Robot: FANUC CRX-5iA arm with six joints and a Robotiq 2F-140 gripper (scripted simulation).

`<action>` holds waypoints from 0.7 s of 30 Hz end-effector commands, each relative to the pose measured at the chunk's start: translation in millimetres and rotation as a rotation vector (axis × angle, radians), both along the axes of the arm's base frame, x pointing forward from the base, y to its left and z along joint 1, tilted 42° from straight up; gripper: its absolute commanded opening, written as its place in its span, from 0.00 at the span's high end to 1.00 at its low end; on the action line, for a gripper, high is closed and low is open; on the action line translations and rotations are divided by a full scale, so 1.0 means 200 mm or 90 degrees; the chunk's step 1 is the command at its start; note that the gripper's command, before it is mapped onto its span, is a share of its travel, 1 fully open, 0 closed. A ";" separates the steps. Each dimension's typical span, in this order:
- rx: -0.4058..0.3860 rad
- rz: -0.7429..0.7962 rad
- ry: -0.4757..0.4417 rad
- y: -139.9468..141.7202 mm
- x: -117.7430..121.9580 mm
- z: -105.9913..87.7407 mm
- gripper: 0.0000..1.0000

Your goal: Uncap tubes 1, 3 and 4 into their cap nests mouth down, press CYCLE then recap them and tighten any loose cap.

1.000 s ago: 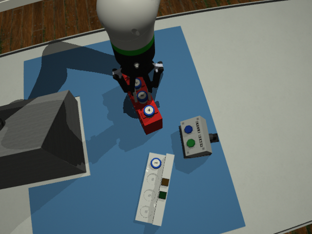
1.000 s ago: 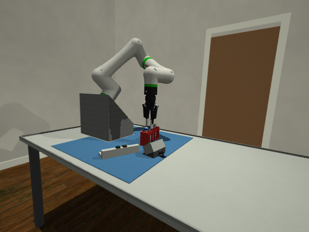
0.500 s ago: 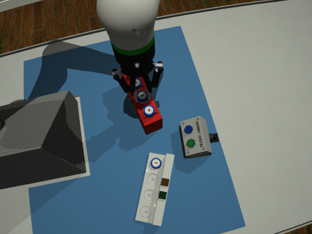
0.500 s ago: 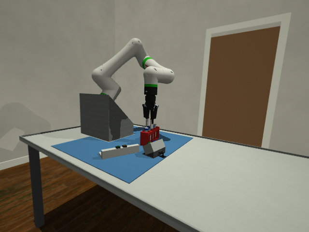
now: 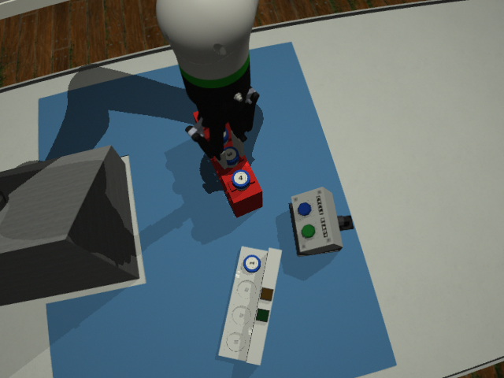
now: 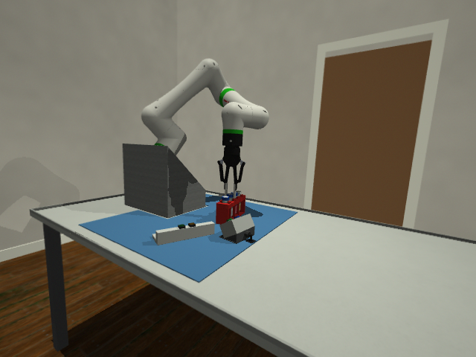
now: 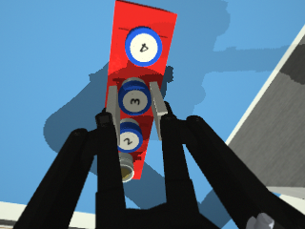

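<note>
The red decapping station [image 5: 246, 201] [image 6: 230, 209] [image 7: 167, 29] stands on the blue mat. My gripper [image 5: 230, 156] [image 6: 230, 193] [image 7: 134, 95] reaches straight down and is shut on cap 3 [image 5: 231, 154] [image 7: 134, 99], which sits on tube 3, one finger pad on each side. Cap 4 [image 5: 240, 178] [image 7: 143, 47] and cap 2 [image 7: 129, 139] sit on their tubes. Tube 1 [image 7: 126, 169] stands open. Cap 1 [image 5: 251, 263] lies in cap nest 1 of the cap tray [image 5: 223, 350] [image 6: 184, 232]; the other nests are empty.
The amber lamp [image 5: 266, 294] and the green lamp [image 5: 262, 314] are dark. The key desk [image 5: 325, 239] [image 6: 238, 228] carries blue CYCLE [image 5: 304, 209] and green READY [image 5: 308, 231]. A large grey block [image 5: 61, 220] [image 6: 153, 180] stands to the left.
</note>
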State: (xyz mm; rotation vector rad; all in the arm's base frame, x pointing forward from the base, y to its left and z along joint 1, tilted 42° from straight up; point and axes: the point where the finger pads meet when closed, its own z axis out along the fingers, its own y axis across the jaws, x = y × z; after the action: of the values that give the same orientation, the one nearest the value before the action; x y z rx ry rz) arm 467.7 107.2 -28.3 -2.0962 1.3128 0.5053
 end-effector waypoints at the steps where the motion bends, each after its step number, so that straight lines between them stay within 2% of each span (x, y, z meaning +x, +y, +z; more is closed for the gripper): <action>1: 0.005 0.003 -0.005 0.00 0.00 0.00 1.00; 2: 0.005 0.003 -0.005 0.00 0.00 0.00 1.00; 3: 0.005 0.003 -0.005 0.00 0.00 0.00 0.65; 13: 0.005 0.003 -0.005 0.00 0.00 0.00 0.65; 14: 0.005 -0.036 0.031 0.00 0.00 0.00 0.65; 16: 0.005 -0.036 0.031 0.00 0.00 0.00 0.65; 18: 0.005 -0.115 0.102 -0.01 0.00 0.01 0.65; 21: 0.005 -0.120 0.107 -0.01 0.00 0.01 0.65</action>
State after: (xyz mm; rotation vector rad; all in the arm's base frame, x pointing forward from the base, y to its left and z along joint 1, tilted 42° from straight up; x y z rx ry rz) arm 467.5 106.5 -27.6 -1.9884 1.4773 0.5745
